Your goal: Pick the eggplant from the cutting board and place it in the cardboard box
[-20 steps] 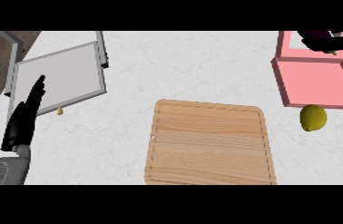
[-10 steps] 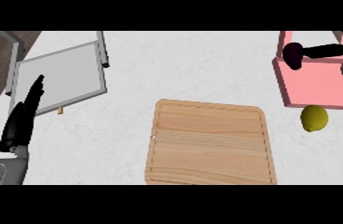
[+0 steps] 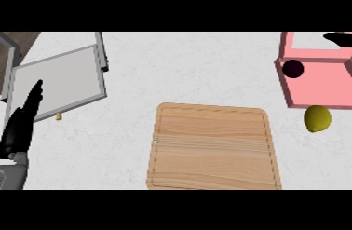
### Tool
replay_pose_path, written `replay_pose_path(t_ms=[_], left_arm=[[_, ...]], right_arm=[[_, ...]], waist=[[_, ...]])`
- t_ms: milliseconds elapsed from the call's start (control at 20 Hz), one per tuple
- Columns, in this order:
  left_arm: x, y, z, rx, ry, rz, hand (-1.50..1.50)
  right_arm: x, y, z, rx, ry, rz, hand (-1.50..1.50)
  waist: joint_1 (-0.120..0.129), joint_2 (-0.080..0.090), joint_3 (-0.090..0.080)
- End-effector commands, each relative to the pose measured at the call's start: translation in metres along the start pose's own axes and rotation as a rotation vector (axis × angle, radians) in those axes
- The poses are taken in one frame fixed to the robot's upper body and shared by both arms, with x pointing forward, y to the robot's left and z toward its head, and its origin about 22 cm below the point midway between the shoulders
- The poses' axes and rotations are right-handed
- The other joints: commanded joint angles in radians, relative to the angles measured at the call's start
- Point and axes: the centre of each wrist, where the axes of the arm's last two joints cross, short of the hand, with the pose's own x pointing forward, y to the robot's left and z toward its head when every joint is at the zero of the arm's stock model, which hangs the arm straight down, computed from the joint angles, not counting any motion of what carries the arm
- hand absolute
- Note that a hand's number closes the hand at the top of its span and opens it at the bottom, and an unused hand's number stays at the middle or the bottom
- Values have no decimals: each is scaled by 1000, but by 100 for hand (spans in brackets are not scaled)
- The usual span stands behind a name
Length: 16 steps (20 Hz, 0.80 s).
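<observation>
Resting straight-fingered and empty at left, the left hand [image 3: 23, 124] lies well apart from the eggplant [image 3: 294, 68] by the pink box's [image 3: 320, 87] wall; the right hand's [image 3: 338, 38] state is unreadable.

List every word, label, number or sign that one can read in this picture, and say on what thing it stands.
None: there is no text to read. The board, the box, the eggplant, the lemon and the grey tray all show plain surfaces, without labels, numbers or signs.

eggplant [image 3: 294, 68] seemingly inside box [image 3: 323, 90]
</observation>
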Motion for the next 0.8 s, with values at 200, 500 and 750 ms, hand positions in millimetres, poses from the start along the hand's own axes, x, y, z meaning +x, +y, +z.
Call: replay_pose_path(t_ms=[200,500,750], left_arm=[[-14,4,2,16,28,-7,0],[5,3,-1,38,37,2,0],[-22,24,14,61,51,-9,0]], right_arm=[[-23,-72,-22,-58,-22,-144,-150],[-79,-134,-11,-102,36,-106,-150],[-113,-200,11,-80,46,-43,-150]], waist=[[-42,-15,-2],[-56,-18,-3],[-78,-26,-4]])
